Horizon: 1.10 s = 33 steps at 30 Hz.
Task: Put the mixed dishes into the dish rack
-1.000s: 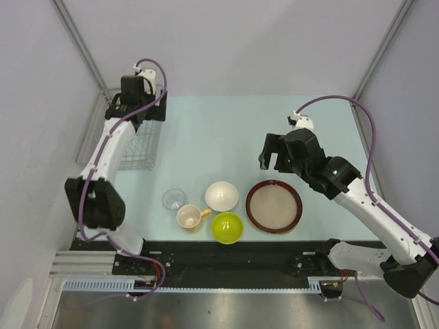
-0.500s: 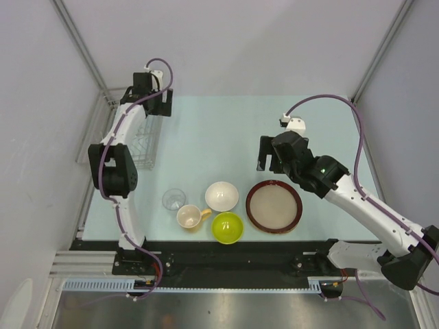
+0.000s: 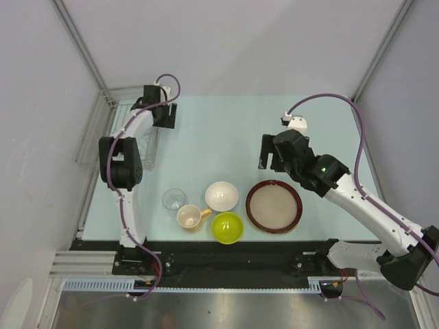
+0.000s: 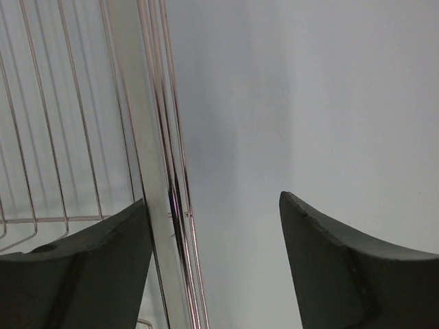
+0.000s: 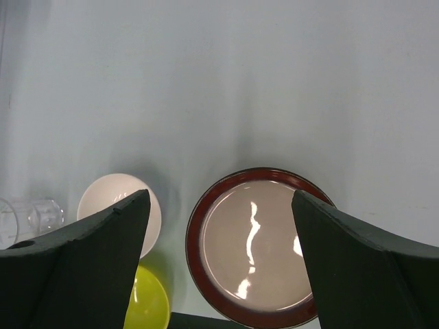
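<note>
dish rack [image 4: 147,137] rim inside open left end effector [image 4: 212,199]; right end effector [image 5: 219,194] open, empty, near plate [image 5: 254,253].

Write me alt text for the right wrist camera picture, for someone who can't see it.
A dark-red-rimmed beige plate lies on the pale table below the open right gripper, framed by its two dark fingers. Left of the plate sit a white bowl, a lime-green bowl and, at the frame's edge, a small clear glass.
</note>
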{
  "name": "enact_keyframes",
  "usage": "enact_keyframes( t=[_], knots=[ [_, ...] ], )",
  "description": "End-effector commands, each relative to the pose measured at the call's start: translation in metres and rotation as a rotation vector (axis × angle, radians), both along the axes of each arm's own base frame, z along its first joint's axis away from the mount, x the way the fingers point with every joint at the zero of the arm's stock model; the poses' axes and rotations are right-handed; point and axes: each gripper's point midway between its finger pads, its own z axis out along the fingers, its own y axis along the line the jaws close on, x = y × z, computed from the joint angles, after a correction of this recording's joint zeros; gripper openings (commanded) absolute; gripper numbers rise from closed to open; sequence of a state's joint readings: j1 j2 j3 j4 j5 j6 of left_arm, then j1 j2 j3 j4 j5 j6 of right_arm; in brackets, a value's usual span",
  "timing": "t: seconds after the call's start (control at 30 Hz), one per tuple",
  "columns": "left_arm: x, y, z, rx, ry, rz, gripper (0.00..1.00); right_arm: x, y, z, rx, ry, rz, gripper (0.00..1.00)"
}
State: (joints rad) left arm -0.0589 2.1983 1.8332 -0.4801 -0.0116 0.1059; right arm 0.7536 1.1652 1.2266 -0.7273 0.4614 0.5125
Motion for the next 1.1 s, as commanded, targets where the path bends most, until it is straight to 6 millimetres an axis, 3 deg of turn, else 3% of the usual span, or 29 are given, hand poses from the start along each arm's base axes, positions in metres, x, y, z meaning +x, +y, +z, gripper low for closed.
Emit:
enact_keyframes(
  t=[0.0,0.07,0.1,0.2,0.27,0.43,0.47,0.53,0.67,1.07],
  knots=[
    [0.011,-0.017,0.013,-0.013,-0.068,-0.036,0.68,0.003,-0.001,0.027,0.055,-0.065,-0.005,0.89],
    [0.010,-0.016,0.009,0.025,-0.068,-0.026,0.56,0.002,-0.003,0.028,0.059,-0.066,-0.006,0.87],
    [0.009,-0.016,0.005,0.043,-0.069,-0.023,0.41,0.002,-0.003,0.029,0.059,-0.068,-0.008,0.87],
    [0.003,-0.024,0.001,0.140,-0.089,-0.065,0.08,0.000,-0.006,0.028,0.058,-0.062,-0.014,0.86],
    [0.000,-0.032,0.004,0.182,-0.109,-0.080,0.00,0.000,-0.007,0.027,0.056,-0.058,-0.018,0.86],
    [-0.010,-0.047,0.002,0.241,-0.121,-0.142,0.00,0.001,-0.004,0.023,0.065,-0.051,-0.010,0.85],
    [-0.009,-0.054,0.013,0.263,-0.158,-0.151,0.00,0.001,-0.003,0.024,0.069,-0.051,-0.010,0.85],
    [-0.018,-0.061,0.011,0.319,-0.171,-0.194,0.00,0.001,-0.002,0.022,0.072,-0.049,-0.005,0.85],
    [-0.035,-0.092,0.012,0.404,-0.217,-0.291,0.00,0.002,0.000,0.021,0.076,-0.045,0.001,0.84],
    [-0.061,-0.144,0.018,0.335,-0.206,-0.475,0.00,0.002,-0.002,0.023,0.081,-0.051,0.005,0.84]
  ],
)
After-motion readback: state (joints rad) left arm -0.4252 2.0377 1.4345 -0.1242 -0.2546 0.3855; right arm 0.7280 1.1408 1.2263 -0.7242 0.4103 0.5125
